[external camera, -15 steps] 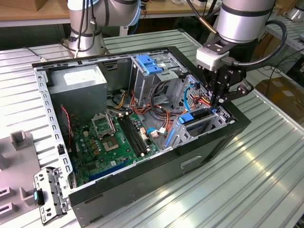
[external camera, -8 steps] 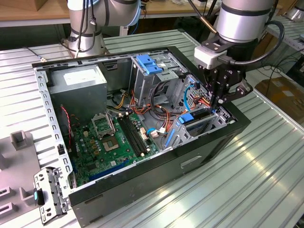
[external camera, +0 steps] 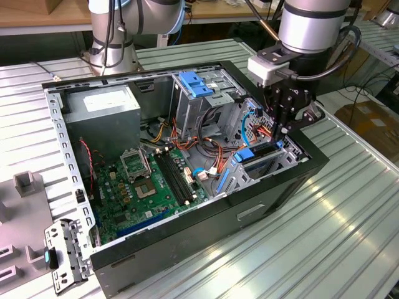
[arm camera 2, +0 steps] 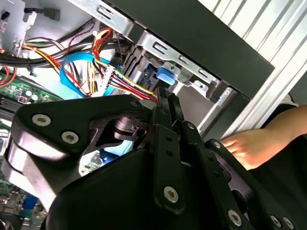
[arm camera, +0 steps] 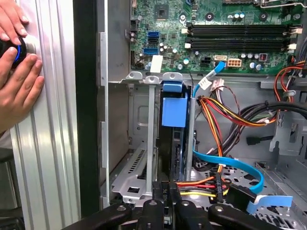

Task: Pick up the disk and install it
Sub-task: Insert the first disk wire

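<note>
One gripper (external camera: 278,129) was seen lowered into the front corner of an open computer case (external camera: 206,219), which was laid on its side on a ribbed metal table (external camera: 349,240). In both wrist views its two slim fingers (arm camera 2: 166,108) were nearly closed, most likely with something held between them, and their tips were held just beside the light blue end of the disk (arm camera 2: 168,74).

The disk (arm camera: 173,108) was seated on edge in a slot of the low metal drive cage (arm camera: 139,158) at the case's front wall, with its blue carrier tab turned toward the motherboard (arm camera: 230,28). In the exterior view the same tab (external camera: 244,154) was seen at the cage's inner end, with the gripper over the outer end. Whether the fingers touched the disk could not be told.

Flat blue data cables (arm camera: 242,168) and bundles of red, yellow and black wires (arm camera: 225,112) were draped near the cage. A grey power-supply box (external camera: 103,115) and a fixed blue bracket (external camera: 194,84) on a taller cage were placed further back. A person's hands (arm camera: 17,91) were rested on a round control with a blue ring, on the table outside the case.
</note>
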Action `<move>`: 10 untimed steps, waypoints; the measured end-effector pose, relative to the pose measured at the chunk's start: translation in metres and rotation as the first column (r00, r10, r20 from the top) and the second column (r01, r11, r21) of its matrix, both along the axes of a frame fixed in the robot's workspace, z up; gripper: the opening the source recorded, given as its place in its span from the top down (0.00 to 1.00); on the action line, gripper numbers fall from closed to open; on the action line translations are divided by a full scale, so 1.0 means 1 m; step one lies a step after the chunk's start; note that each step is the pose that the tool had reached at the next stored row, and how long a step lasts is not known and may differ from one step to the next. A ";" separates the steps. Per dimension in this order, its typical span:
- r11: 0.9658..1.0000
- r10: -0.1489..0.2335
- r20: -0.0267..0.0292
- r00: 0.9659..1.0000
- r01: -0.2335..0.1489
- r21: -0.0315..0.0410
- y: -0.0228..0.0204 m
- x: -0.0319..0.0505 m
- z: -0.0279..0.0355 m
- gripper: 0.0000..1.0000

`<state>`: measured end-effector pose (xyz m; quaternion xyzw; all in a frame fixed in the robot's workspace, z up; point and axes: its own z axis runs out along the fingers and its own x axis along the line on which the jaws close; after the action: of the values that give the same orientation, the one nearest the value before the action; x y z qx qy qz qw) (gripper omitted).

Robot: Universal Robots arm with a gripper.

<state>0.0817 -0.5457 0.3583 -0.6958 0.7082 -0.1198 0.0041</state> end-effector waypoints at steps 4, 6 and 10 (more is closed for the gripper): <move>1.000 -0.027 0.000 1.000 0.027 0.000 0.0029 -0.0002 -0.0046 0.84; 0.999 -0.053 0.001 0.999 0.053 0.000 0.0039 -0.0004 -0.0067 0.84; 0.998 -0.057 0.003 0.998 0.057 0.000 0.0086 -0.0035 -0.0069 0.84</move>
<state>0.0782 -0.5371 0.3514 -0.6753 0.7276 -0.1210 0.0017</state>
